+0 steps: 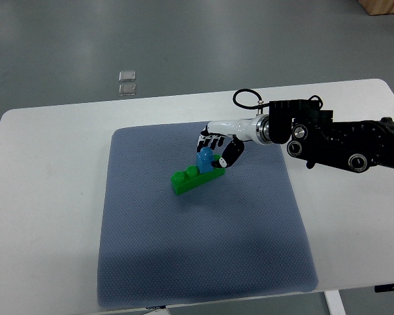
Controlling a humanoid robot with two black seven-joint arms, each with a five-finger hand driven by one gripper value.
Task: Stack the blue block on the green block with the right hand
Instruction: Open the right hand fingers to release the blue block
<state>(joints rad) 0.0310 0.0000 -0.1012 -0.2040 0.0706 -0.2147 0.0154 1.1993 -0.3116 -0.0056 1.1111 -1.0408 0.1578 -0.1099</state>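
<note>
One blue block (pixel 204 159) sits atop one green block (pixel 196 178), near the middle of a blue-grey mat (pixel 203 262), toward its far edge. The right hand (pixel 218 148), the only one showing, has its fingers curled around the blue block. The mat covers a white table (pixel 46 197); beyond lies grey floor (pixel 85 39).

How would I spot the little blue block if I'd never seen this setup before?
Find the white table and the grey-blue mat lying on it. In the mat's upper middle lies a long green block. The blue block sits on its right part, between the fingers of the robot's right hand: it is the scene's only blue piece.
</note>
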